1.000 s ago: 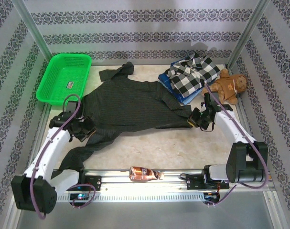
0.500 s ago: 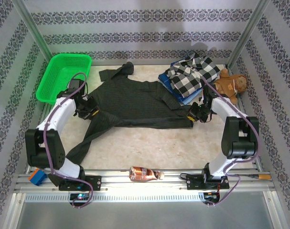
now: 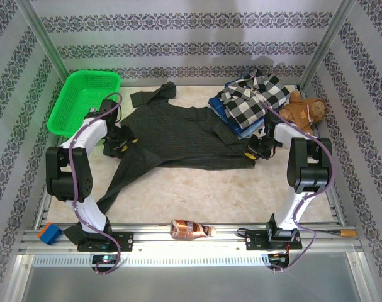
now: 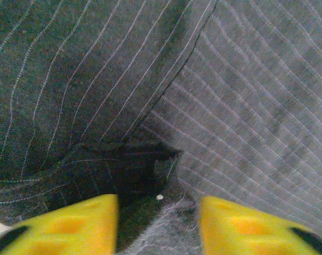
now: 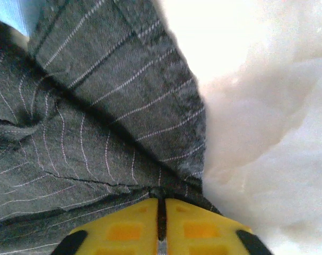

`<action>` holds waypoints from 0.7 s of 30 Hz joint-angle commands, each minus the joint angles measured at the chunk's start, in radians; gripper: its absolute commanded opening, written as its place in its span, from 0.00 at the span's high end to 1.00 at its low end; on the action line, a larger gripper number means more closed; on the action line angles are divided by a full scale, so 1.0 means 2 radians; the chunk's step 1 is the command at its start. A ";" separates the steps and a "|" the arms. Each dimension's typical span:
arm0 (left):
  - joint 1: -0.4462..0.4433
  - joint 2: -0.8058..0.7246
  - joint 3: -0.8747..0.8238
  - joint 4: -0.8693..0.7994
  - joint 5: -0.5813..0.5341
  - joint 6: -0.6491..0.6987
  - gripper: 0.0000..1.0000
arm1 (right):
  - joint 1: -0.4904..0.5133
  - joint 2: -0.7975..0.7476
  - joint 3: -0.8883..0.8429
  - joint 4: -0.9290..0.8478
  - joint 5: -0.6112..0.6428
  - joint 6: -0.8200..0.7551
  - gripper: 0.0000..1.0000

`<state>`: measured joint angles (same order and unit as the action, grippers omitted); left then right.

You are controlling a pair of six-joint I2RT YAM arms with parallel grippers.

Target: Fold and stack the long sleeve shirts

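**Workcell Status Report**

The work surface is a pale, marble-patterned tabletop point(image 3: 203, 189). It is enclosed on three sides by light walls point(image 3: 178, 38) printed with dark ornamental bands, and a metal post stands at each rear corner. A slotted aluminium rail point(image 3: 191, 242) runs along the near edge.

The dark charcoal pinstriped button-up shirt point(image 3: 178, 135) lies spread across the middle of the tabletop, with one sleeve trailing toward the near-left corner. At rear right, the black-and-white checked flannel shirt point(image 3: 253, 97) rests on top of the blue folded garment point(image 3: 231, 121), and the charcoal shirt's edge touches this pile.

The left gripper point(image 3: 123, 139) sits on the charcoal shirt's left side. In the wrist view its yellow fingertips are spread apart (released), with bunched cloth between them point(image 4: 158, 223).

The right gripper point(image 3: 257, 151) is at the shirt's right corner. Its yellow pads are pressed together, clenched on the cloth edge point(image 5: 162, 210).

Other items:
- A green plastic basket point(image 3: 84, 100) at rear left.
- A brown teddy bear point(image 3: 304, 112) at rear right, just beside the pile.
- A brown bottle point(image 3: 189, 229) lying on the rail.
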<state>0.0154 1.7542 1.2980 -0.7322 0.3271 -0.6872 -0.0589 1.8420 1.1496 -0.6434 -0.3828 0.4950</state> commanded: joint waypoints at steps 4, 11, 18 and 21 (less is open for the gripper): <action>0.006 -0.066 0.011 0.016 -0.023 -0.015 0.26 | -0.008 -0.037 0.013 0.023 0.002 -0.019 0.57; -0.002 -0.164 -0.014 -0.073 -0.047 0.010 0.16 | 0.005 -0.110 -0.011 0.006 -0.016 -0.037 0.42; -0.017 -0.285 -0.109 -0.196 -0.072 0.018 0.07 | 0.089 -0.208 -0.073 0.006 -0.030 -0.056 0.19; -0.035 -0.320 -0.169 -0.198 -0.060 -0.011 0.06 | 0.129 -0.221 -0.094 0.018 -0.033 -0.057 0.14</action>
<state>-0.0257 1.1461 1.0321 -1.0134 0.2123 -0.6777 0.1524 1.4174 1.0019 -0.6106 -0.4244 0.4042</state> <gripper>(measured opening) 0.935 0.859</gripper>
